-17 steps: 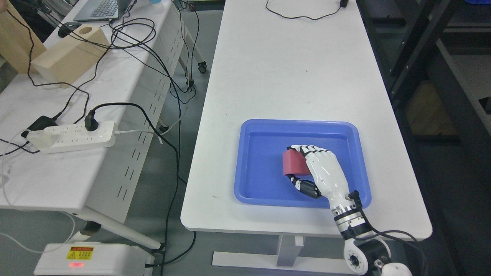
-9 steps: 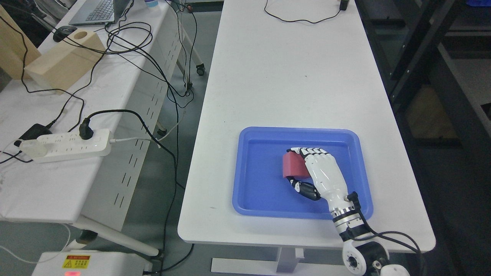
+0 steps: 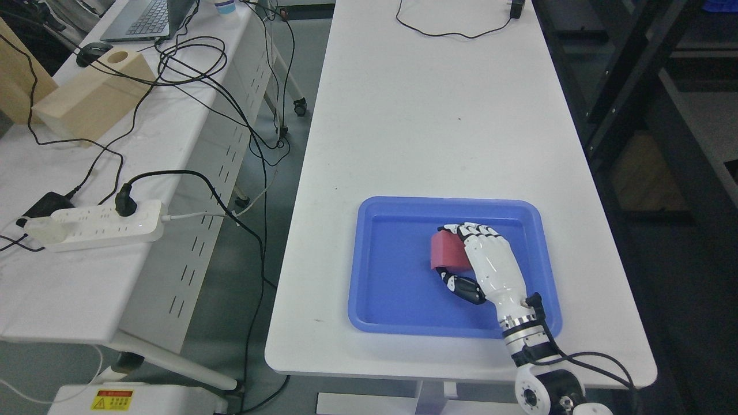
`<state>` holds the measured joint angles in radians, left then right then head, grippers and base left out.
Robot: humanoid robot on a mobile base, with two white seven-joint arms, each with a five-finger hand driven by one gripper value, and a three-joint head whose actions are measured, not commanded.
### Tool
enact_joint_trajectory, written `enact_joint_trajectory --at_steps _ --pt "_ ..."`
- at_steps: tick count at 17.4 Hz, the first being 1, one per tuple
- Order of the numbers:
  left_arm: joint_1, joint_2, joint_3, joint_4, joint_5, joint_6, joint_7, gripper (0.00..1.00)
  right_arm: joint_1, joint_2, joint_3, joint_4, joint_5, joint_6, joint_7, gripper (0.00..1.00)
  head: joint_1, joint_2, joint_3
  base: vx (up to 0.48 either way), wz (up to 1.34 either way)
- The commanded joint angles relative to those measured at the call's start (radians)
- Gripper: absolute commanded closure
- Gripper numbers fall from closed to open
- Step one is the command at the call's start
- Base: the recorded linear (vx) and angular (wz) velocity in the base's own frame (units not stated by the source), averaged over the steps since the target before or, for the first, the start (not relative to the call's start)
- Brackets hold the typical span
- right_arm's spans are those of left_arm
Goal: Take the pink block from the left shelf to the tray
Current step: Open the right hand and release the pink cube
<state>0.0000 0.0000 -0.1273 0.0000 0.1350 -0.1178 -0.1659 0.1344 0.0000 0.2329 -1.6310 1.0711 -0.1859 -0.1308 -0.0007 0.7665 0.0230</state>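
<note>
We have the pink block (image 3: 445, 252) in our right hand (image 3: 481, 265), low and right of centre in the frame, inside the blue tray (image 3: 398, 300) that sits on the white surface (image 3: 426, 127). Our fingers (image 3: 474, 231) are curled over the top of the block and the thumb (image 3: 461, 285) closes in under its near side, so the hand is clamped on it. We cannot tell from this angle whether the block rests on the tray floor or hangs just above it.

We judge the task to be nearly done: the carry from the shelf is behind us, and the block sits within the tray's rim, roughly at its middle. What is left, as we read it, is to settle the block on the tray floor if it is not there already, spread the fingers, and draw the hand clear without dragging the block along. Our left arm does not show.
</note>
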Motion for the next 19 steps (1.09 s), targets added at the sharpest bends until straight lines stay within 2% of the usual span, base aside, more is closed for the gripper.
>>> enact_joint_trajectory --at_steps 1,8,11,15,19 --pt "0.020 0.017 0.000 -0.017 0.000 -0.002 0.000 0.00 0.008 -0.017 -0.006 -0.004 -0.023 -0.009 -0.004 0.34 0.0000 0.000 0.000 0.000 0.00" --pt "0.020 0.017 0.000 -0.017 0.000 0.000 0.000 0.00 0.014 -0.017 -0.006 -0.004 -0.036 -0.018 -0.006 0.23 0.0000 0.000 0.000 0.000 0.00" --pt "0.020 0.017 0.000 -0.017 0.000 0.000 0.000 0.00 0.016 -0.021 -0.014 -0.004 -0.084 -0.026 -0.004 0.19 0.0000 0.000 0.000 0.000 0.00" --pt "0.020 0.017 0.000 -0.017 0.000 0.000 0.000 0.00 0.021 -0.060 -0.138 -0.004 -0.365 -0.127 0.022 0.15 0.0000 0.000 0.000 0.000 0.00" --pt "0.020 0.017 0.000 -0.017 0.000 0.000 0.000 0.00 0.019 -0.074 -0.216 -0.004 -0.670 -0.141 0.193 0.11 0.0000 0.000 0.000 0.000 0.00"
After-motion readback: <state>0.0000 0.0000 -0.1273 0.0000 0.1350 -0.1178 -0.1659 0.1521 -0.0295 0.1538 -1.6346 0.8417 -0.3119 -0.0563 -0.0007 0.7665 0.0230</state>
